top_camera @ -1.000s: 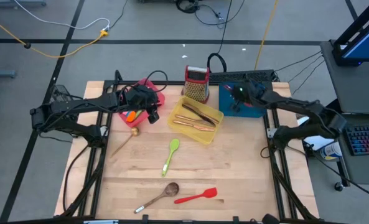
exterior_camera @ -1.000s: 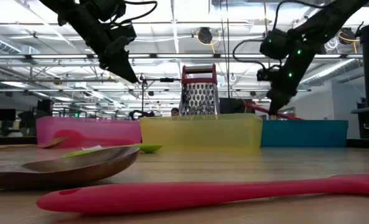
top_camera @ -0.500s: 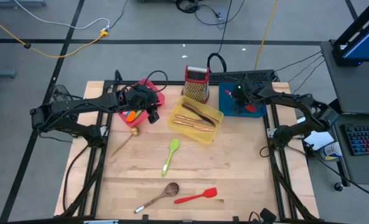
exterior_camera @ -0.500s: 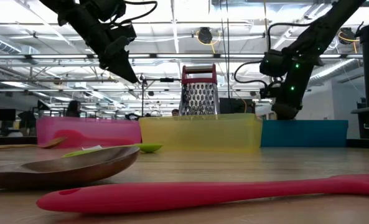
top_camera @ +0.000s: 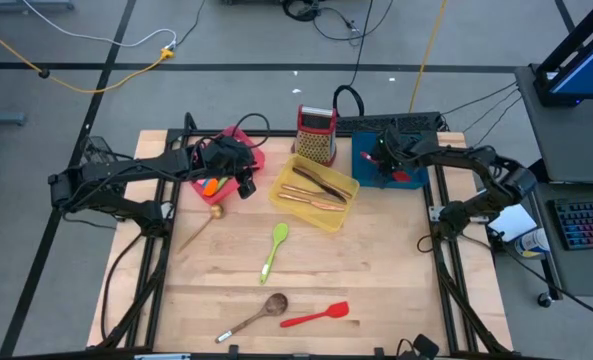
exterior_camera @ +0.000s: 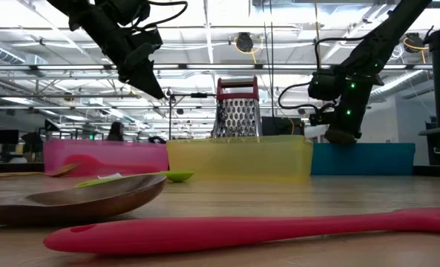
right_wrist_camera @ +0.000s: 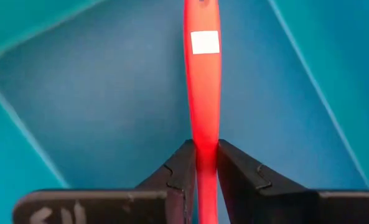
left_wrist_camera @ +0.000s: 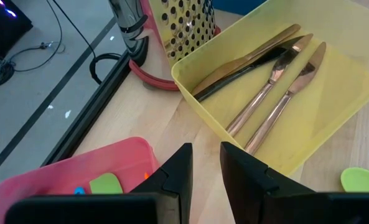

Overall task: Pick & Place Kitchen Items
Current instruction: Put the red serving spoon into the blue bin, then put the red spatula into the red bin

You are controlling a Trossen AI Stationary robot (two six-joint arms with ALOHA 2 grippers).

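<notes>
Left gripper [left_wrist_camera: 203, 168] hangs over the pink tray [top_camera: 246, 150], fingers slightly parted, grasping nothing. Yellow tray [left_wrist_camera: 333, 93] holds copper-coloured cutlery [left_wrist_camera: 277, 81] and a black knife [left_wrist_camera: 234, 78]. Green spatula [top_camera: 274, 250], brownish spoon [top_camera: 261, 312] and red spatula [top_camera: 316, 316] lie loose on the table [top_camera: 376, 280]. Right gripper [right_wrist_camera: 201, 165] reaches down into the blue tray [right_wrist_camera: 78, 93], fingers clamped either side of a red-orange utensil handle [right_wrist_camera: 203, 81] bearing a white sticker.

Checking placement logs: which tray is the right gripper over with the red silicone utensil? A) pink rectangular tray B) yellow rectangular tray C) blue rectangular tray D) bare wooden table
C: the right wrist view shows the red silicone utensil between the right gripper fingers above the blue rectangular tray floor, and the high view puts that gripper over the blue tray.
</notes>
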